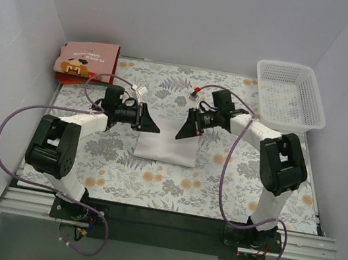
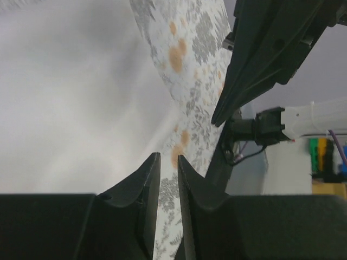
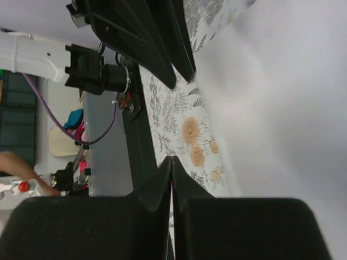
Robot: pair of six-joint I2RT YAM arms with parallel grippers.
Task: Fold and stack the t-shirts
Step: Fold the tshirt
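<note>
Centrally, folded white t-shirt lies long axis left-right; left hand barely ajar, right hand pinched closed, seemingly empty.

Beside the matt black plastic fingers, the white t-shirt is soft matt cloth; under them the floral-printed surface looks smooth.

The white t-shirt lies flat on the counter as a smooth, unmarked folded rectangle. Its far edge runs beyond the tips of the left fingers and the right fingers. Well beyond the left fingers, the folded pink t-shirt with a brown pixel figure rests on the red t-shirt, which shows only an edge.
</note>
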